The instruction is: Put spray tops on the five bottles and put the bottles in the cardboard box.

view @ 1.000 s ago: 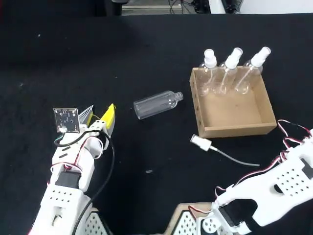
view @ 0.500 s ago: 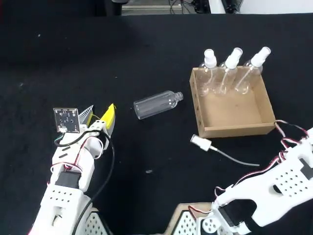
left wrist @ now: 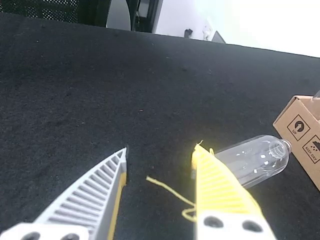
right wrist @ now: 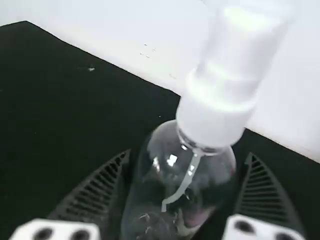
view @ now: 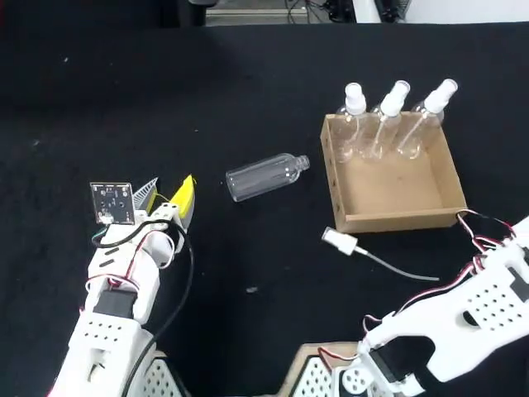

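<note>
An uncapped clear bottle lies on its side on the black table, left of the cardboard box. Three bottles with white spray tops lean against the box's far wall. A loose spray top with its thin tube lies just in front of the box. My left gripper rests open to the left of the lying bottle, with nothing between its grey and yellow fingers. My right gripper is shut on a capped bottle, whose white spray top points away from the wrist.
The right arm stretches along the lower right, with its wires close to the box's near right corner. A small speck lies on the cloth. Open black table spreads to the far left and behind the box.
The right arm and its wires have shifted slightly left and down, toward the box's near right corner. The left arm and the loose items have stayed put.
</note>
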